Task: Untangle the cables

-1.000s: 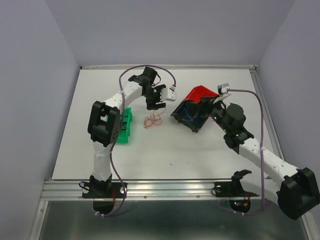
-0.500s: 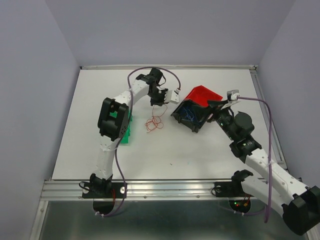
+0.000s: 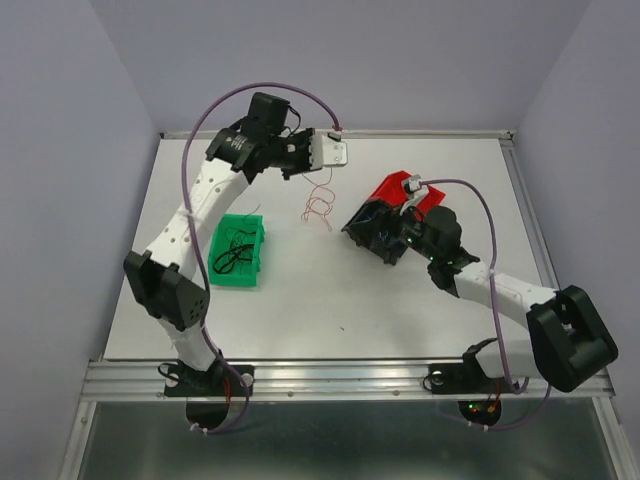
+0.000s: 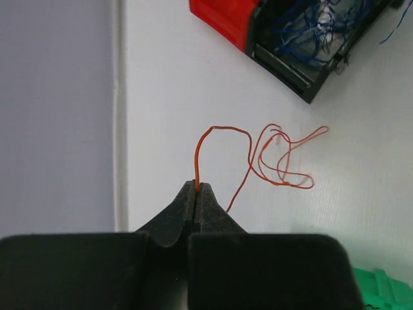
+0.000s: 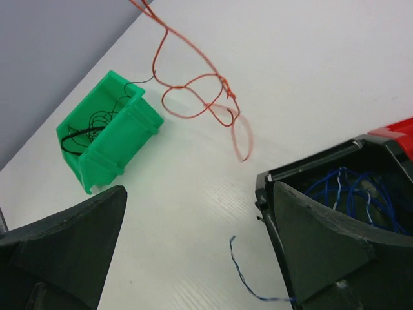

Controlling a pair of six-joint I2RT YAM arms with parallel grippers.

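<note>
White worktop (image 3: 330, 300) fills the floor of a pale lavender enclosure, with both arms bolted to its near rail. Nearest on the right, the right arm (image 3: 500, 290) reaches inward and low. The right jaws stand wide apart with nothing between them, above the left part of the black bin (image 3: 375, 235). A loose blue strand (image 5: 242, 274) lies on the worktop beside that bin's near corner. The bin is tilted and holds a tangle of blue cables (image 5: 348, 190). A red bin (image 3: 400, 188) touches its far side.

On the left, level with these, a green bin (image 3: 240, 250) sits upright with curly black cables (image 3: 232, 252) inside.

Farther back, between the green bin and the black bin, the red cable (image 3: 318, 208) hangs in loose loops. Its lowest loop may be brushing the worktop, though the views do not settle that.

At the far edge, the left arm (image 3: 200, 195) arches high. The left jaws are pressed together on the upper end of the red cable, which rises from their tips and curves over into its loops.
</note>
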